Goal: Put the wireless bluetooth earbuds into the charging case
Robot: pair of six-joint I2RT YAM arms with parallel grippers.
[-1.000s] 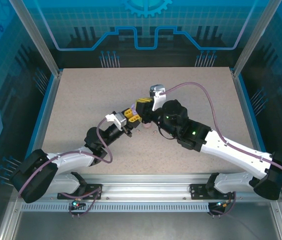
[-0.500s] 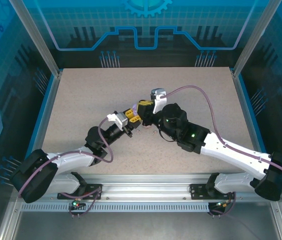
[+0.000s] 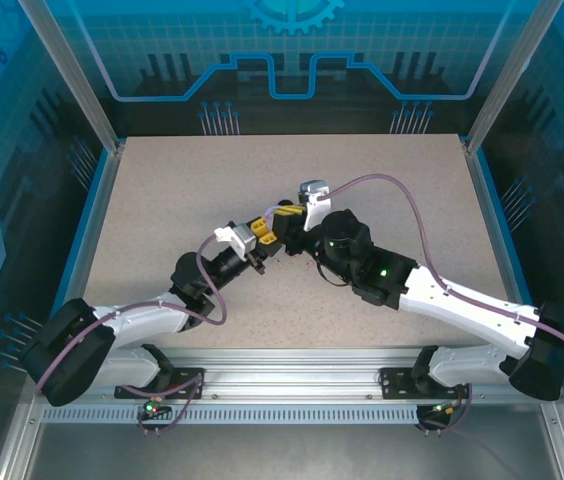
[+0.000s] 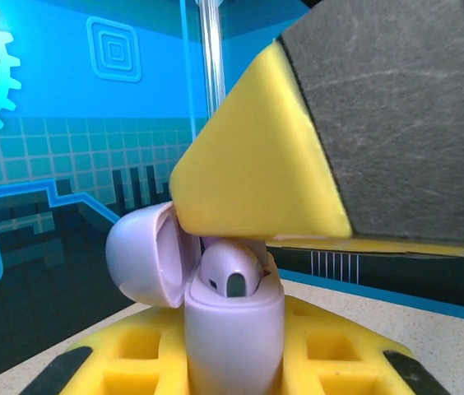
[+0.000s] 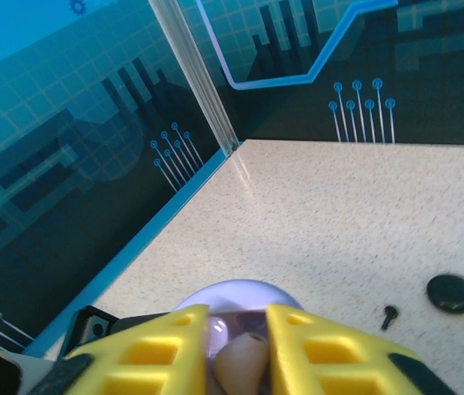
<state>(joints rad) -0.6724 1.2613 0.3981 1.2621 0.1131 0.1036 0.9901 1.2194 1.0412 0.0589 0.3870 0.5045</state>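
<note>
A speckled beige table (image 3: 162, 200) sits inside a blue-lit enclosure. At its centre the left gripper (image 3: 259, 233) is clamped on an upright lilac charging case (image 4: 234, 329), its lid (image 4: 143, 255) swung open. A pale earbud (image 4: 230, 270) sits in the case mouth. The right gripper (image 3: 284, 216) hovers just above, fingers slightly apart. Whether they grip the earbud cannot be told. Seating looks nearly done. The next move probably calls for a clean release and a straight lift, so the bud is not dragged out.

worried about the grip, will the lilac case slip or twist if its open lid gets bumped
Likely slippery: the lilac case looks smooth, glossy and rounded. Its open lid hangs off one side, so a bump there would probably twist it in the left pincer.
</note>
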